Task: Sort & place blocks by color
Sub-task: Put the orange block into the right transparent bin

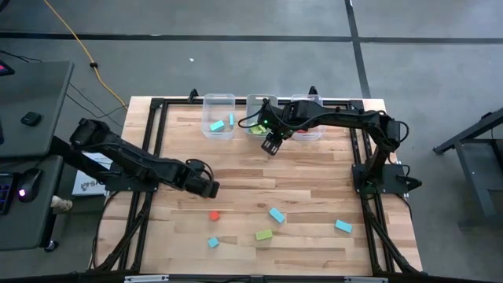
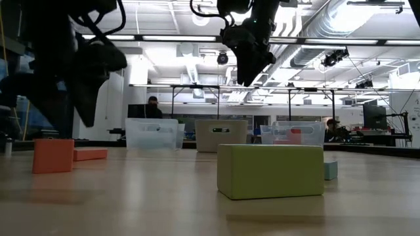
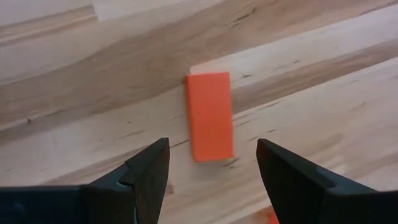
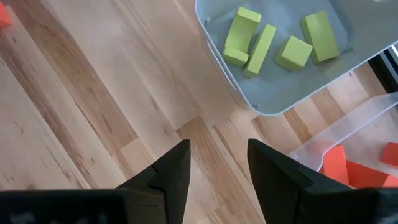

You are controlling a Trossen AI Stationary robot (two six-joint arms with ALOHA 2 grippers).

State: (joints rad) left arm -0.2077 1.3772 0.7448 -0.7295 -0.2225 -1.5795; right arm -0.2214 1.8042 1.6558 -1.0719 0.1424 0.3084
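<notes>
My left gripper [image 3: 211,171], jaws apart and empty, hangs over the small red-orange rectangular block [image 3: 209,116], whose long axis runs straight ahead between the fingers.

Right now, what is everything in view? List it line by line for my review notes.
loose blocks: three light blue, one lime green, two red-orange, near half of the table
bins: three, two clear and the middle one opaque grey, far edge
binned blocks: two light blue in the left bin, four green in the middle, red-orange in the right, count unclear
people: two, in the room behind
left gripper: open, above a red-orange bar
right gripper: open, empty, before the middle bin
</notes>
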